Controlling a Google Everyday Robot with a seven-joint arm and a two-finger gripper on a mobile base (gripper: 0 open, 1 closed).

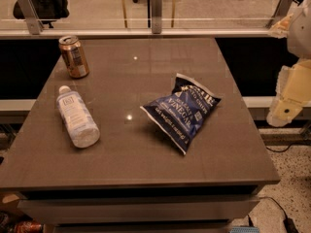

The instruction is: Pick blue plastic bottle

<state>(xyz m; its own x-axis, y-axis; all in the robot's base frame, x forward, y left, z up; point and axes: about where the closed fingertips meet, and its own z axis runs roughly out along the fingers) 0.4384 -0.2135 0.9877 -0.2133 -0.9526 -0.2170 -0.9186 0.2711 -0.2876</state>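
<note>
The blue plastic bottle (77, 116) lies on its side at the left of the grey table (146, 159), with its white cap pointing away from me. It is clear and pale bluish with a light label. My gripper (287, 101) hangs at the right edge of the view, beyond the table's right side. It is far from the bottle and touches nothing.
A bronze soda can (74, 56) stands upright at the table's far left, just behind the bottle. A dark blue chip bag (183, 109) lies right of the table's centre. A glass railing (155, 13) runs behind the table.
</note>
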